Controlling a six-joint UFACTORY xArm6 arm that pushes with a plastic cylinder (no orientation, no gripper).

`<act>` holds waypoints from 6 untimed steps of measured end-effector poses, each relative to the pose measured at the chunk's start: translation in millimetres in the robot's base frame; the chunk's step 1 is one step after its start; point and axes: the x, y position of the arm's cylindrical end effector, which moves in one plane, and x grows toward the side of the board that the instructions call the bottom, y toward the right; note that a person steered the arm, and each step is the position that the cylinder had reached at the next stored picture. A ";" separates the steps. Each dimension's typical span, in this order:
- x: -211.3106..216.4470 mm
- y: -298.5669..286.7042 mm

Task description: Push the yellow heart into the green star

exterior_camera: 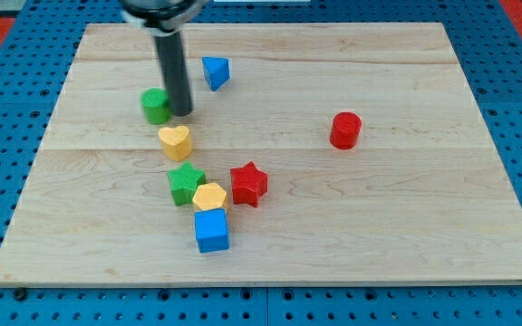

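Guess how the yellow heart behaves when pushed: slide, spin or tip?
Likely slides: the yellow heart lies flat and squat on the smooth board. It may spin if my tip hits off-centre. The green star sits close below.

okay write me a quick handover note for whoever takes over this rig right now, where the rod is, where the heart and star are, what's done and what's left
My tip is down on the board, just above the yellow heart toward the view's top, beside the green cylinder.
The green star sits below the heart, with a small gap between them; a yellow block and red star crowd its right.
Done: tip lined up behind the heart.
Left: push the heart toward the view's bottom into the star.
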 end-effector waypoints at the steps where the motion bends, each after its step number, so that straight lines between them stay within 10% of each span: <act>1: 35.0 -7.2; 4: 66.5 27.8; 6: 31.1 -105.9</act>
